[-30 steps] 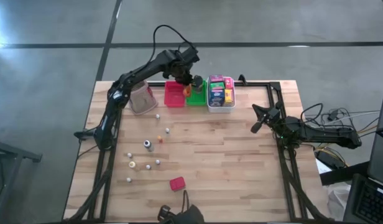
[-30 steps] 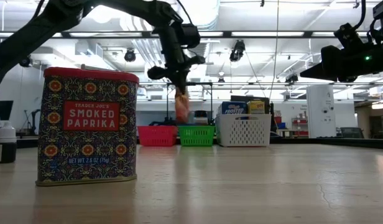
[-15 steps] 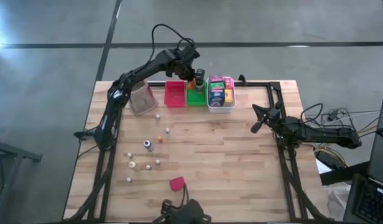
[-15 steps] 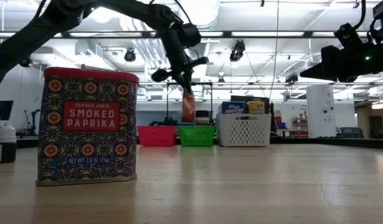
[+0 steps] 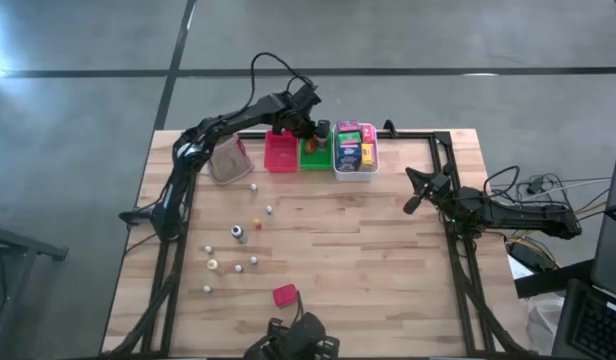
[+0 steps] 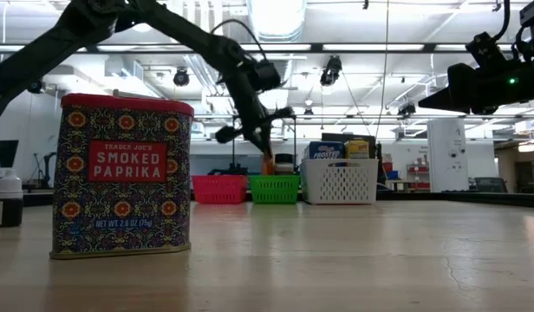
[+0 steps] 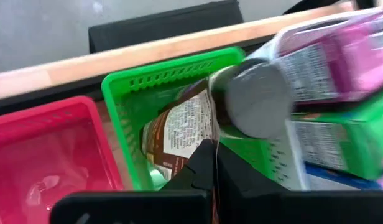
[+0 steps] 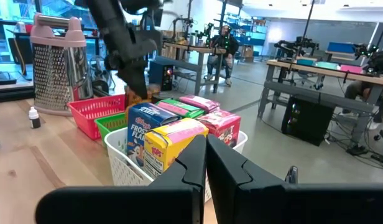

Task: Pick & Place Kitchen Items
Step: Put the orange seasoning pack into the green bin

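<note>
Placing step: orange-brown wedge (image 6: 269, 165) is held, apparently pinched, in closed left gripper (image 5: 310, 131) above green tray (image 5: 314, 155); release is required next. Right gripper (image 5: 412, 205) closed, idle.

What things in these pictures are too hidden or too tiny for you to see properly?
- Small items scattered on the table: high view, too small to identify.
- Orange item held by the left gripper: low view, partly behind the green basket; high view, under the arm.
- Dark jar in the green basket: left wrist view, label blurred.
</note>
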{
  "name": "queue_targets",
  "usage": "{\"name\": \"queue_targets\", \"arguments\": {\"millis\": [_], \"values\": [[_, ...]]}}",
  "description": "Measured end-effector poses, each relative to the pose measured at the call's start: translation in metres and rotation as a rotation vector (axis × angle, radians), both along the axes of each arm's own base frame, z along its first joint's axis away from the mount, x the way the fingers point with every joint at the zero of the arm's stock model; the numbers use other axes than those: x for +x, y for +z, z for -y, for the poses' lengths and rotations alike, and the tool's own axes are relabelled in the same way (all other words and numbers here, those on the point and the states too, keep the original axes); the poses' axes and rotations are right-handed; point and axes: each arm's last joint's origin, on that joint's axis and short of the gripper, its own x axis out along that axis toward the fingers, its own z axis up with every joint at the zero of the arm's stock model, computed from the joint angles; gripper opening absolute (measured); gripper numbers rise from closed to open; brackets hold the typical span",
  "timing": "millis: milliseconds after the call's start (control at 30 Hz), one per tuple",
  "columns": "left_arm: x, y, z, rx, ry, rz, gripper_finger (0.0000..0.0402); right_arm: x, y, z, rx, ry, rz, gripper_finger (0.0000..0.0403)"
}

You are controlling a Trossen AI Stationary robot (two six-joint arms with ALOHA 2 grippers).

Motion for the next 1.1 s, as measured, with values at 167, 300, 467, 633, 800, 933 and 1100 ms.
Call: {"name": "queue_targets", "arguments": {"millis": [167, 300, 467, 633, 800, 933, 1100], "values": [[-0.006, -0.015, -0.005, -0.007, 0.001, -0.029, 0.0002, 0.0, 0.0, 0.0, 0.0, 0.0, 0.0, 0.0008], [-0.008, -0.012, -0.01, 0.034, 0.01, -0.042, 0.0003, 0.0, 0.0, 0.0, 0.0, 0.0, 0.0, 0.0008], [-0.008, -0.01, -0.012, 0.062, -0.003, -0.03, 0.0003, 0.0, 0.0, 0.0, 0.0, 0.0, 0.0, 0.0008], [-0.006, -0.009, -0.014, 0.085, -0.019, -0.019, 0.0012, 0.0, 0.0, 0.0, 0.0, 0.0, 0.0, 0.0008], [-0.005, -0.007, -0.014, 0.096, -0.019, -0.006, 0.0029, 0.0, 0.0, 0.0, 0.0, 0.0, 0.0, 0.0008], [-0.005, -0.007, -0.014, 0.097, -0.02, -0.004, 0.0053, 0.0, 0.0, 0.0, 0.0, 0.0, 0.0, 0.0008], [-0.005, -0.007, -0.014, 0.1, -0.026, -0.007, 0.0102, 0.0, 0.0, 0.0, 0.0, 0.0, 0.0, 0.0008]]}}
